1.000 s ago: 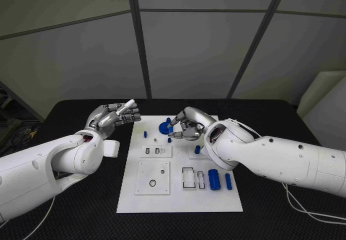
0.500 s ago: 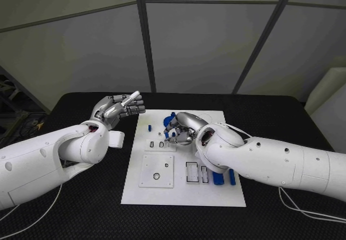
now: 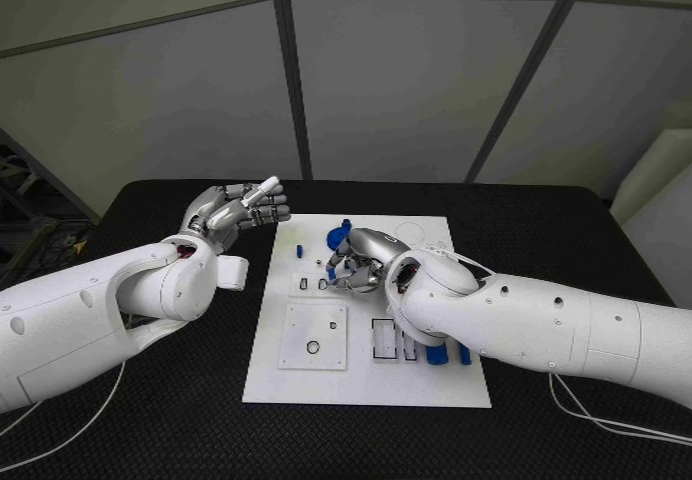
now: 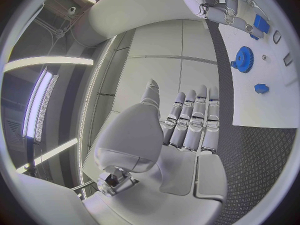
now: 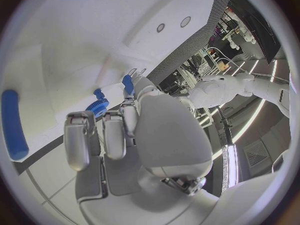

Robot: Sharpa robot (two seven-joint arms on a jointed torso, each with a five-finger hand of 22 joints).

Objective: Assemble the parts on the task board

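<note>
The white task board (image 3: 368, 385) lies mid-table. A blue gear (image 3: 336, 238) (image 4: 242, 59) (image 5: 97, 106) stands near its far edge, with a small blue peg (image 3: 299, 250) (image 4: 261, 88) to its left. A blue cylinder (image 3: 436, 355) (image 5: 14, 122) and a blue bar (image 3: 463, 355) lie near the board's right side. My right hand (image 3: 361, 266) (image 5: 115, 135) hovers over the board just on the near side of the gear, fingers curled in, with a small blue piece in them. My left hand (image 3: 238, 210) (image 4: 187, 125) is raised left of the board's far corner and holds nothing.
A square white plate (image 3: 313, 335) with a ring mark sits on the board's near left part. Rectangular slots (image 3: 384, 340) lie beside it. Black table (image 3: 173, 400) surrounds the board, with bare room at the near left and far right.
The camera has shifted. Relative to the gear, my right hand has drawn from beside it towards the near side. My left hand stays raised.
</note>
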